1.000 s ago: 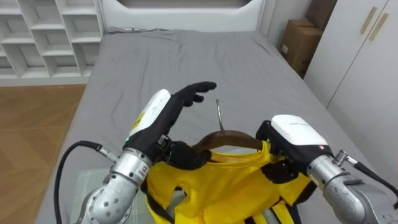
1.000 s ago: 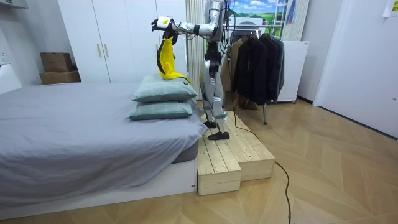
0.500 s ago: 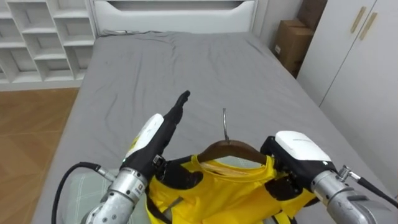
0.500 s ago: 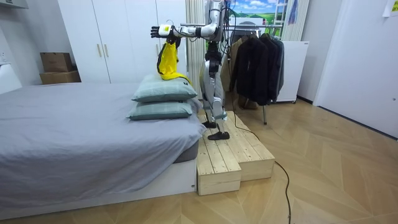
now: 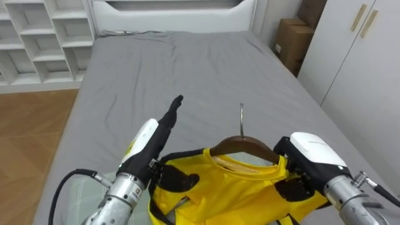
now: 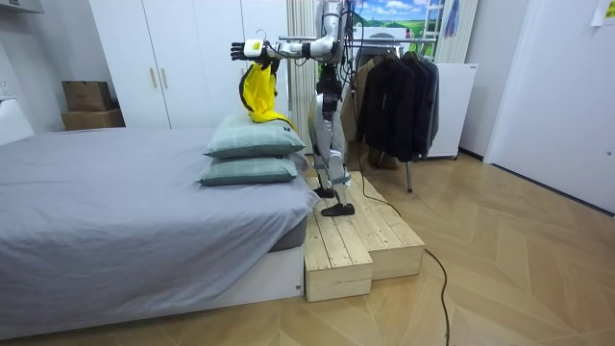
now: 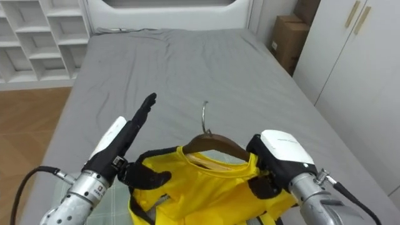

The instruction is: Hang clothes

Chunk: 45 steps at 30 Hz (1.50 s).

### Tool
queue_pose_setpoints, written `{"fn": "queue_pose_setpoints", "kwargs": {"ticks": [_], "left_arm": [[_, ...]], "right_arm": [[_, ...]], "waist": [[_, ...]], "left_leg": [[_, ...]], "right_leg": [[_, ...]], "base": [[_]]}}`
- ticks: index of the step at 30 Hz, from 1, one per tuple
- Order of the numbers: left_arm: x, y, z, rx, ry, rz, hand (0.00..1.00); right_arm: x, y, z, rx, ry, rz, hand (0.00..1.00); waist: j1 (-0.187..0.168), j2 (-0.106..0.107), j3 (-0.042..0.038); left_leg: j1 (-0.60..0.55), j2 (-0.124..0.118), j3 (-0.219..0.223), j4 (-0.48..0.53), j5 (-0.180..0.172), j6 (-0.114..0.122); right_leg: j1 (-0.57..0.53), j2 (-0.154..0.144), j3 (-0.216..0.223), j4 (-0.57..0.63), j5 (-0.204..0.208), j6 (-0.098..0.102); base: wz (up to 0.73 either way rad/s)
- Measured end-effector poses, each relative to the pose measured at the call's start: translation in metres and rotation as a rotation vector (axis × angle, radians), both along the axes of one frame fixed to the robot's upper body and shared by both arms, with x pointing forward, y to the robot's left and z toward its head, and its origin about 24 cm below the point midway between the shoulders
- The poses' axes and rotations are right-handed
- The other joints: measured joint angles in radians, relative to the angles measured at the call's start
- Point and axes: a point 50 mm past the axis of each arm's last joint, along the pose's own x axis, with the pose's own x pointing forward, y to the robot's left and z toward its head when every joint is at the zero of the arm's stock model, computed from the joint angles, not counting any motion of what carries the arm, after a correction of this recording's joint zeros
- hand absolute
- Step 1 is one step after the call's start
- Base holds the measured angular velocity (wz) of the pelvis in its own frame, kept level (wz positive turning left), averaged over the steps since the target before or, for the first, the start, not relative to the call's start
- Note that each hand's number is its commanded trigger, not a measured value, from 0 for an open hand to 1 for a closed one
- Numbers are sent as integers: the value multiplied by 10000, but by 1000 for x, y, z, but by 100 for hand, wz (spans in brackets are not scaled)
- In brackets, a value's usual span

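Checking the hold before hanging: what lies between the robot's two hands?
In the left eye view, the wooden hanger with the yellow garment draped on it spans between the left hand and the right hand.

The yellow garment [image 5: 231,187] hangs from the 2 arms of the wooden hanger [image 5: 242,145]. At the hanger's right end, the right hand's [image 5: 312,153] fingers are shut on the cloth. Below the hanger, the garment runs off the bottom edge. In the room view the hanger is too small to make out.

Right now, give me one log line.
stance: beside bed | shirt: on hanger | left hand: open, at shirt shoulder | right hand: shut on shirt
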Motion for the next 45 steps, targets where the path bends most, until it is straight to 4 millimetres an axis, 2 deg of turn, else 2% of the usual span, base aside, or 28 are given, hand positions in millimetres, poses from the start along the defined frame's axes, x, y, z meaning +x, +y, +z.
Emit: {"fn": "queue_pose_setpoints", "kwargs": {"ticks": [8,10,14,17,22,28,36,40,45], "left_arm": [[0,19,3,-437,-252,1110,0],[0,24,3,-516,-265,1334,0],[-5,49,2,-501,-269,2344,0],[-8,64,4,-834,-377,3102,0],[-12,78,5,-1620,-566,4032,0],[-27,92,-14,-1924,-9,5137,0],[-42,113,-31,-2117,175,7028,0],[-55,123,-52,-1955,980,7733,0],[-73,140,-78,-2952,1968,9274,0]], "right_arm": [[0,-20,9,161,-1160,-1078,100],[-3,-25,8,162,-1268,-1354,100],[-10,-38,6,32,-1345,-1912,100],[-16,-44,3,37,-1395,-2256,100],[-17,-46,4,40,-1558,-2395,100],[-21,-53,5,69,-1932,-2828,100],[-33,-60,3,773,-1913,-3329,100],[-35,-63,3,1091,-1925,-3519,100],[-37,-64,2,1235,-1877,-3631,100]], "waist": [[-180,16,-8],[-138,40,-26],[-121,186,-125],[-26,212,-138],[120,218,-134],[182,282,-95],[373,284,-100],[398,283,-99],[395,323,-90]], "left_leg": [[-1,5,13,2,0,0],[13,5,15,3,0,0],[22,3,14,19,0,0],[19,9,14,18,0,0],[19,15,6,9,0,0],[-20,36,-7,-85,-43,55],[-14,19,10,-35,-43,56],[2,-1,11,-59,-52,68],[39,4,5,-82,-58,76]], "right_leg": [[-4,11,17,0,-1,1],[1,27,93,16,-1,1],[-1,44,176,29,-1,1],[-36,53,163,50,-10,-11],[-36,72,166,49,-9,-15],[-76,93,135,28,-9,-14],[-88,59,148,104,-35,5],[-91,33,148,136,-108,35],[-77,36,144,171,-136,32]], "base": [[0],[0],[0],[0],[0],[2],[0],[0],[0]]}}
